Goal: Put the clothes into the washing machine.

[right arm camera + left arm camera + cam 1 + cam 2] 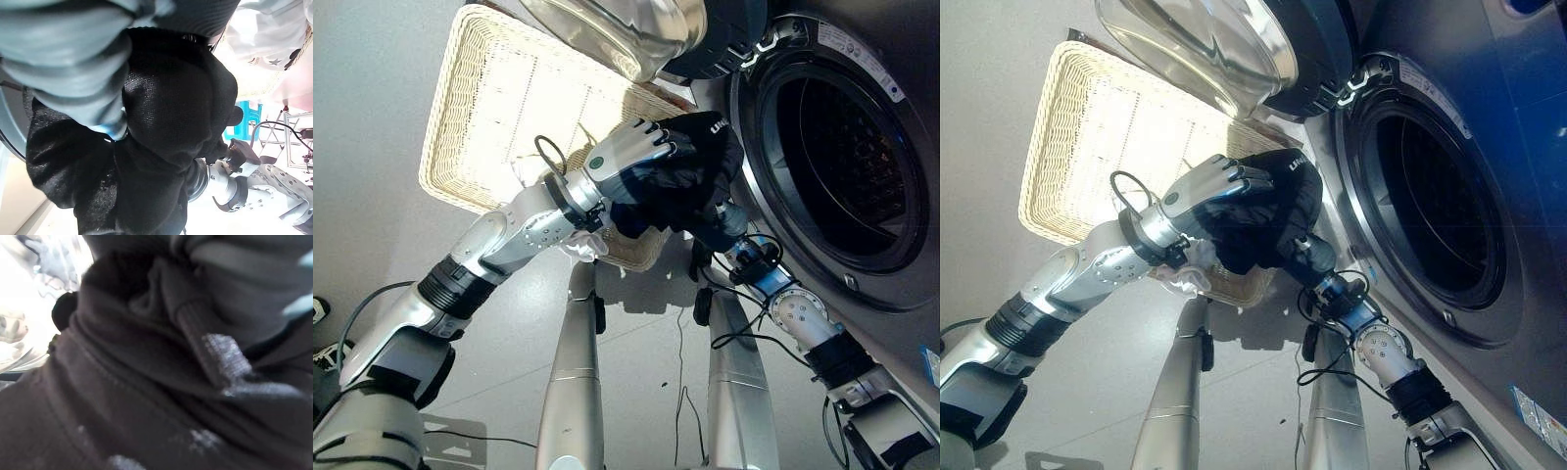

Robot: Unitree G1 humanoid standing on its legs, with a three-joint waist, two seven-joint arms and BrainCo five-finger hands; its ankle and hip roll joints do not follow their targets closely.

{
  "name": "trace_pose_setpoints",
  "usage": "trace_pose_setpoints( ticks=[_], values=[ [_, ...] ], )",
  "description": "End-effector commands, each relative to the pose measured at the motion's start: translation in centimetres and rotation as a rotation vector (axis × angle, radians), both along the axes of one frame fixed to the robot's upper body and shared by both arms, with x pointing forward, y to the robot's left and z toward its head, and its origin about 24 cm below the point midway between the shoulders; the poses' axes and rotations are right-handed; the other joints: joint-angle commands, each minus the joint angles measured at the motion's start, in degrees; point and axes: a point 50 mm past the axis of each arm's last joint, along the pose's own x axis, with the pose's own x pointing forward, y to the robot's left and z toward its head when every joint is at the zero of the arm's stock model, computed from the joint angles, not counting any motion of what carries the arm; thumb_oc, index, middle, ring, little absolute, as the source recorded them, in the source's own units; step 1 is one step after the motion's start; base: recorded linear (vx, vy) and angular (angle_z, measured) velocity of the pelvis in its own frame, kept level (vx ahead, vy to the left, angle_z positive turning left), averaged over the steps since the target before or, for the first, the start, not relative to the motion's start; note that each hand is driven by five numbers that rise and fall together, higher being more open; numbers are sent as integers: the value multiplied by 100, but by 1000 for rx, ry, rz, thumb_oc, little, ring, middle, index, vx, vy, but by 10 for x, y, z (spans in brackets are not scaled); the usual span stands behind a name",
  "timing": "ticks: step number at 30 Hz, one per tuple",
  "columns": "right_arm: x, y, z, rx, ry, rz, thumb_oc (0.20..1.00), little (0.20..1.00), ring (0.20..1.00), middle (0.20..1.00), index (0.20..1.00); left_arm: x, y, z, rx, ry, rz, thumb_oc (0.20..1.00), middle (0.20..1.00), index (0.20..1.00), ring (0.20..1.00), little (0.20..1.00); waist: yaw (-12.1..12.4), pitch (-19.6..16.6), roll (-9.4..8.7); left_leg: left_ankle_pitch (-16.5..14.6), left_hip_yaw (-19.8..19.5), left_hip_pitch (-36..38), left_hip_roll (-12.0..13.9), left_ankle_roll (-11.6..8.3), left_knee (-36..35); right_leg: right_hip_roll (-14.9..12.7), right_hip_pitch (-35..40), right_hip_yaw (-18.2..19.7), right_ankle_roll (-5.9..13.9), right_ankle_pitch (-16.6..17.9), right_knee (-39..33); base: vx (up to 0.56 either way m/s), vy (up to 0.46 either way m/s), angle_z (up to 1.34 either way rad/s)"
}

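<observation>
We hold the black garment (690, 181) bundled between both hands, lifted clear of the wicker basket (480, 108) and just beside the washing machine's open drum (847, 162) — bunched so it can pass the rim. Our left hand (641, 147) curls its fingers over the top; our right hand (722, 227) is buried beneath (whether it is spread or clenched, we cannot tell). The eye views show the door (1214, 44) swung aside; the wrist views show cloth up close.

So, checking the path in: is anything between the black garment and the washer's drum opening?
No. In the left eye view the black garment, carried by both hands, sits beside the drum opening with only the washer's grey door ring between.
</observation>
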Motion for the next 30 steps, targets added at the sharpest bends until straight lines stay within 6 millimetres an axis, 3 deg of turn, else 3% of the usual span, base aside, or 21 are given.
trace_pose_setpoints(
  ticks=[1,4,5,6,18,30],
  values=[
    [-33,33,63,208,-318,264,200,200,200,200,200,-1,-7,-18,75,61,-8,200,200,200,200,200,-149,-91,117,-379,20,-64,-476,403,448,254,492,-456,245,1191,-1557,0,0,0],
    [-33,33,64,210,-324,258,200,200,200,200,200,0,-6,-17,70,58,-3,200,200,200,200,200,-142,-91,126,-378,24,-78,-479,404,456,249,477,-462,242,1191,-1551,0,0,0],
    [-33,32,64,212,-327,255,200,200,200,200,200,0,-6,-17,63,58,-1,416,416,416,416,416,-139,-91,126,-379,22,-77,-477,404,455,247,479,-464,243,1190,-1551,0,0,0],
    [-33,32,64,216,-328,254,200,200,200,200,200,0,-5,-17,56,61,1,1000,1000,1000,1000,1000,-136,-91,124,-380,33,-70,-465,406,453,236,489,-474,246,1180,-1544,0,0,0],
    [-32,21,75,269,-399,181,200,200,200,200,200,7,15,-12,-152,-67,105,1000,1000,1000,1000,1000,-70,-91,129,-393,-18,-47,-484,414,452,216,509,-518,243,1168,-1535,0,0,0],
    [-31,3,93,319,-495,64,200,200,200,200,200,6,11,-16,-50,52,92,1000,1000,1000,1000,1000,-75,-91,134,-420,-8,-46,-489,417,472,197,503,-540,253,1161,-1493,0,0,0]
  ],
)
